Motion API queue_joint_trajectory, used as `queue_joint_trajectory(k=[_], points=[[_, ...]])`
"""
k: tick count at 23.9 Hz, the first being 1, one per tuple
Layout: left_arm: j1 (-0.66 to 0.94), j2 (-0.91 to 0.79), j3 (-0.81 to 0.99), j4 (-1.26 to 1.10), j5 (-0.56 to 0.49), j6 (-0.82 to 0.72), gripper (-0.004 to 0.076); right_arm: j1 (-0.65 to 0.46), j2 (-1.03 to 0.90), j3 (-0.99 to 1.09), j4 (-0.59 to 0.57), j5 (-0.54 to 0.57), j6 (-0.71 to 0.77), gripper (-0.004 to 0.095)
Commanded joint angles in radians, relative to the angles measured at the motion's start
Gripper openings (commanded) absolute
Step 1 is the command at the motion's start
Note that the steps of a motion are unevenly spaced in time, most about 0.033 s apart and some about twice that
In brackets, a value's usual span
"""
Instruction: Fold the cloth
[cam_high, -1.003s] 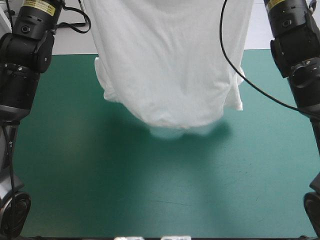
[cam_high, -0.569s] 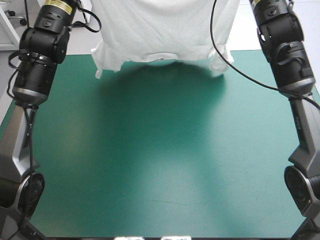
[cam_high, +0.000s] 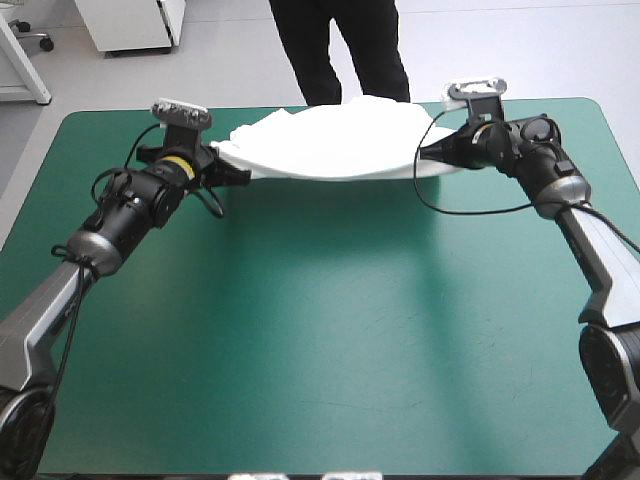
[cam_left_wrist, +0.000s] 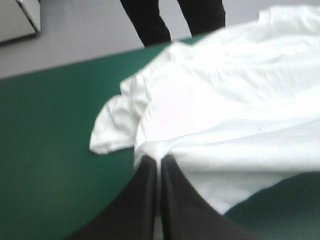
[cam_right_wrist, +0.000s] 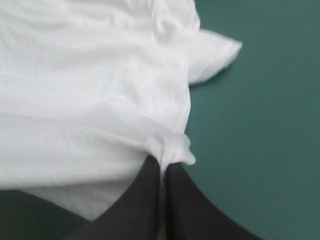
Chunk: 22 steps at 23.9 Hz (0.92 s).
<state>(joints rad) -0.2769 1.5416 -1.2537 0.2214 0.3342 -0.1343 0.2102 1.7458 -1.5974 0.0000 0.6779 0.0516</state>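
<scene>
Left gripper (cam_left_wrist: 160, 160) pinches one edge of the T-shirt (cam_high: 335, 140), fingers pressed together on the fabric. Right gripper (cam_right_wrist: 163, 169) pinches the opposite edge likewise. The T-shirt spans between them, near the bench's (cam_high: 320, 360) far edge.

Your high camera looks forward and down over the whole table (cam_high: 300, 350), far edge in the upper frame. Your wrist cameras sit close behind the left gripper (cam_left_wrist: 159, 159) and right gripper (cam_right_wrist: 162, 165), facing the T-shirt (cam_high: 330, 145) all three views share.
</scene>
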Motion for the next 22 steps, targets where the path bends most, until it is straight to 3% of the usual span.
queue_joint_trajectory(k=[1,3,8,13,22], points=[[-0.001,-0.151,0.137,-0.026,-0.063,-0.027,-0.0009,0.001,-0.134,0.134,0.035,-0.030,-0.052,-0.0017],[-0.001,-0.265,0.320,-0.085,-0.040,-0.030,-0.0009,0.005,-0.226,0.300,0.047,-0.022,-0.052,-0.0017],[-0.022,-0.438,0.520,-0.161,0.105,-0.066,-0.0009,0.090,-0.425,0.578,0.107,0.011,-0.025,-0.0017],[-0.162,-0.504,0.562,-0.179,0.350,-0.049,-0.0009,0.220,-0.570,0.776,0.093,0.064,0.125,-0.0016],[-0.232,-0.564,0.630,-0.317,0.483,-0.060,-0.0009,0.280,-0.731,0.919,0.084,0.172,0.250,-0.0016]])
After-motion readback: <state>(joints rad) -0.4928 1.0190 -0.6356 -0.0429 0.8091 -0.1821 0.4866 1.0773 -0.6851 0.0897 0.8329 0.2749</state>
